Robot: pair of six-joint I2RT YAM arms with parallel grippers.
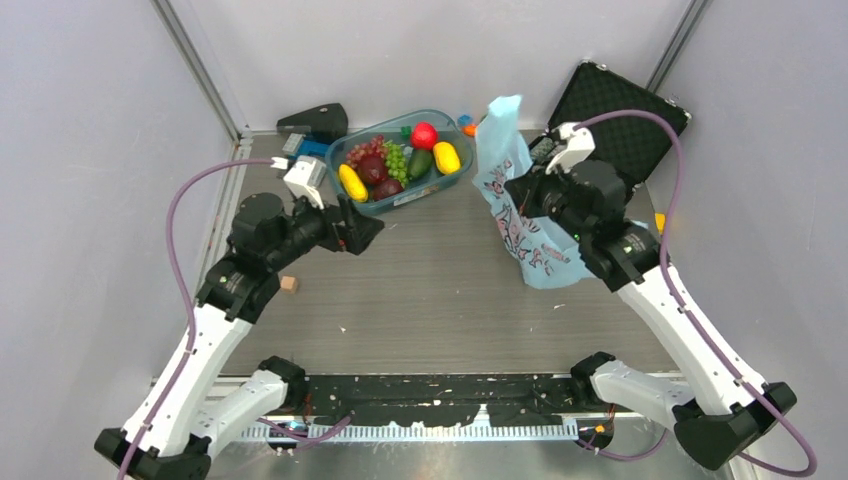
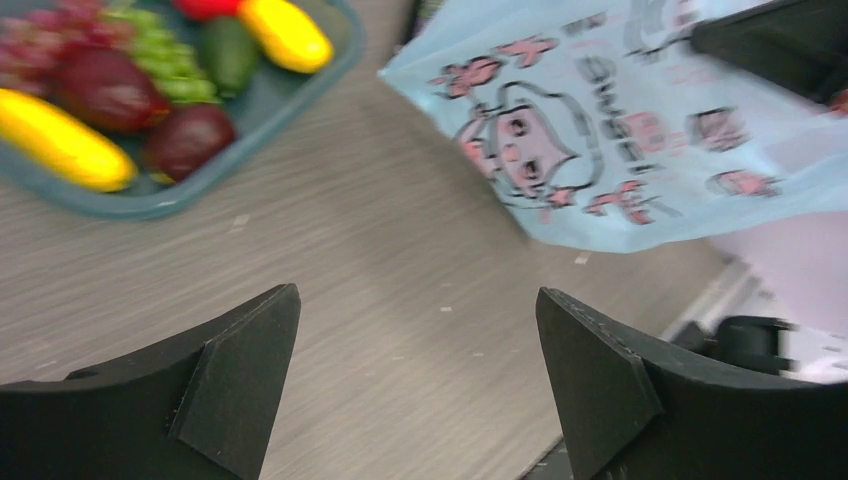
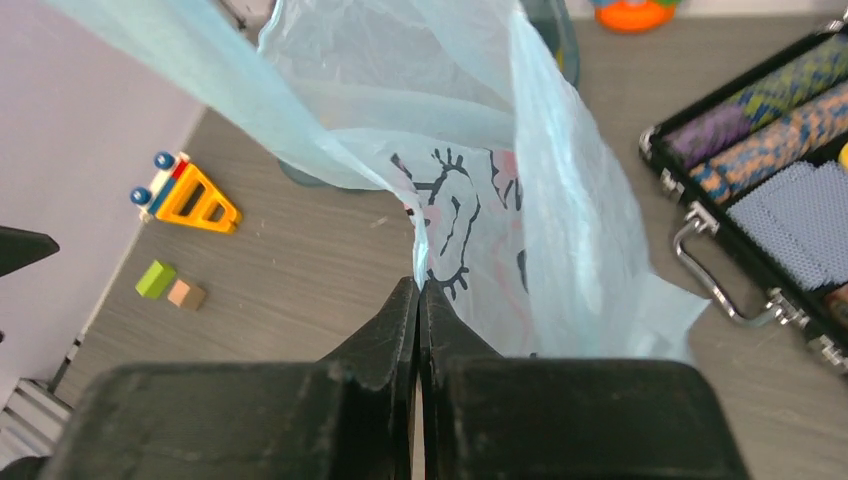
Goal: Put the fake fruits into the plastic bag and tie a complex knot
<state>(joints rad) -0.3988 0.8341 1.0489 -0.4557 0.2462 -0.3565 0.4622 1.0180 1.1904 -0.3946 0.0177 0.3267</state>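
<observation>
The fake fruits lie in a clear blue-tinted tub at the back middle; they also show in the left wrist view. The light-blue plastic bag stands lifted at the right of the tub, its cartoon print facing left. My right gripper is shut on the bag's edge and holds it up; in the top view it is against the bag's side. My left gripper is open and empty above the table, just in front of the tub. No knot shows.
An open black case with coloured chips lies behind the right arm. A small tan block sits by the left arm. A yellow toy and green and tan blocks lie at the left. A black object stands at the back left.
</observation>
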